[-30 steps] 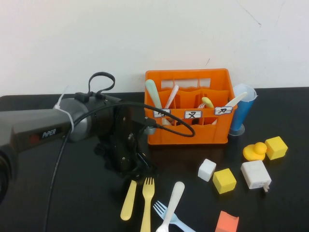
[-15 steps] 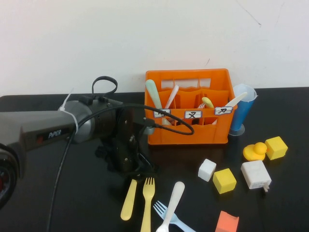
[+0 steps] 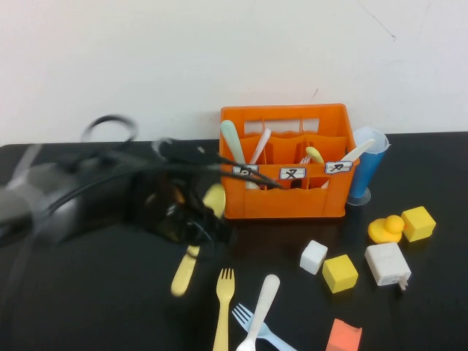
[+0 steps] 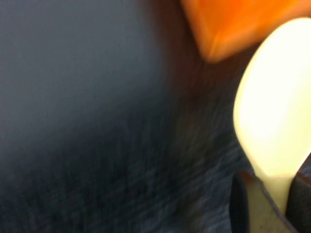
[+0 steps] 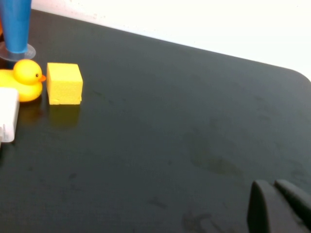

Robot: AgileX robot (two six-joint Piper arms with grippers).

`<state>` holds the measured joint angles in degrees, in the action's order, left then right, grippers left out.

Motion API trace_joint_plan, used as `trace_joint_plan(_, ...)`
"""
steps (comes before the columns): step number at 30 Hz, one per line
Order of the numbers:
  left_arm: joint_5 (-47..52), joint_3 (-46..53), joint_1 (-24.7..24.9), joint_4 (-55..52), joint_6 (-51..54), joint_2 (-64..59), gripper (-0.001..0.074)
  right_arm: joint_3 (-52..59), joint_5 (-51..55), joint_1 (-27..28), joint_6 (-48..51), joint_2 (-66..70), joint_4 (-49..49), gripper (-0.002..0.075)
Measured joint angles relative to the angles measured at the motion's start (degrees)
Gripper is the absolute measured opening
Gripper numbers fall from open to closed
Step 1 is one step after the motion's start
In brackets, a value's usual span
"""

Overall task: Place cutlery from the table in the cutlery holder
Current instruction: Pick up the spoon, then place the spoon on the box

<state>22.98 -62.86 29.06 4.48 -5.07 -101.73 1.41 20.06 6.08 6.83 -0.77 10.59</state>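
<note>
I had the left pincer point(image 3: 196, 232) closed on the neck of the pale yellow spoon point(image 3: 197, 238), lifted clear of the counter point(image 3: 88, 307) just beside the orange cutlery holder point(image 3: 284, 162). To seat it well, I judged I should raise it above the rim, tip it handle-down and line it up over one compartment before letting go. The yellow fork point(image 3: 222, 307), cream piece point(image 3: 260, 311) and blue fork point(image 3: 259, 330) lay waiting. The right pincer point(image 5: 277, 206) sat parked, shut and empty.

left gripper point(image 3: 191, 228) | crate point(image 3: 284, 205) just right; table point(image 3: 88, 307) open left
</note>
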Motion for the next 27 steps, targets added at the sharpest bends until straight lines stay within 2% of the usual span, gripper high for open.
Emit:
trace_joint_plan(5, -27.0, 15.0, 0.0, 1.4, 0.0, 12.0, 0.0097, 0.0, 0.0, 0.0, 0.0, 0.0, 0.0, -0.0003)
trace_joint_plan(8, -41.8, 20.3, 0.0, 1.5, 0.0, 15.6, 0.0097, 0.0, 0.0, 0.0, 0.0, 0.0, 0.0, -0.0003)
trace_joint_plan(13, -63.6, 22.5, 0.0, -0.5, -0.5, 15.4, 0.0097, 0.0, 0.0, 0.0, 0.0, 0.0, 0.0, -0.0003)
trace_joint_plan(17, -79.6, 22.0, 0.0, -1.3, -0.6, 10.9, 0.0097, 0.0, 0.0, 0.0, 0.0, 0.0, 0.0, -0.0003)
trace_joint_plan(20, -82.8, 19.5, 0.0, -1.4, -1.6, 6.2, 0.0097, 0.0, 0.0, 0.0, 0.0, 0.0, 0.0, -0.0003)
trace_joint_plan(27, -82.4, 10.5, 0.0, -1.5, -2.1, -3.5, 0.0097, 0.0, 0.0, 0.0, 0.0, 0.0, 0.0, -0.0003)
